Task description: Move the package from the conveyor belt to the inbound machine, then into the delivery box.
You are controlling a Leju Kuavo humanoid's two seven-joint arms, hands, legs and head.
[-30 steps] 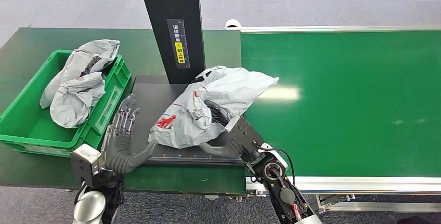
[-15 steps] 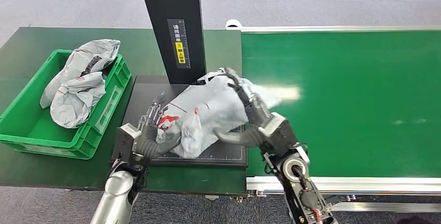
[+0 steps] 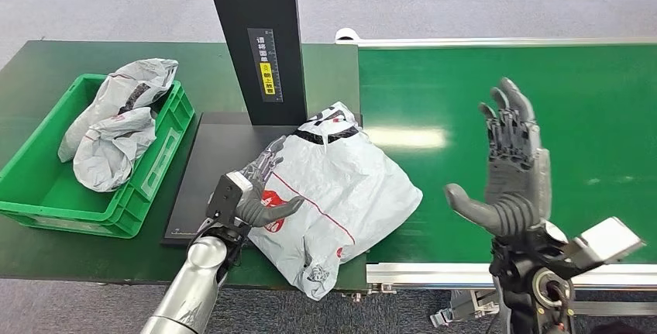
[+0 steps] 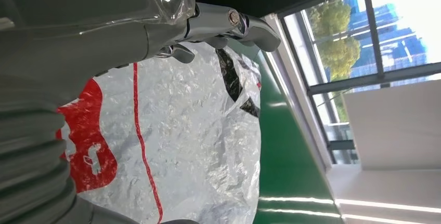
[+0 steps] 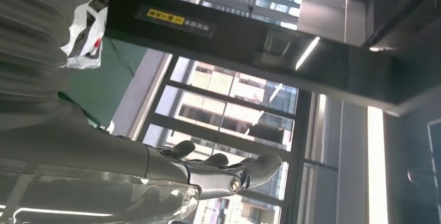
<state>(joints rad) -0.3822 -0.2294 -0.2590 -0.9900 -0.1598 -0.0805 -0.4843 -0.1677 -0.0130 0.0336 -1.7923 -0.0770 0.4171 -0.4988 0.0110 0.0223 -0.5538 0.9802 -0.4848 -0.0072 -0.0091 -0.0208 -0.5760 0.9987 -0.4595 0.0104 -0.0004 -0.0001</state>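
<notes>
Package lies on the inbound machine, left hand spread-fingered just over its left edge, right hand raised with fingers apart; next, grasp toward the delivery box at left.

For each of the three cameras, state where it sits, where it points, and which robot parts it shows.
Head view: high on the body, looking down at the package, black scan platform, green crate; both hands show.
Left wrist view: behind the left hand, looking across the package.
Right wrist view: behind the raised right hand, facing windows and the black column.
Shared: head and left wrist views see the package.
</notes>
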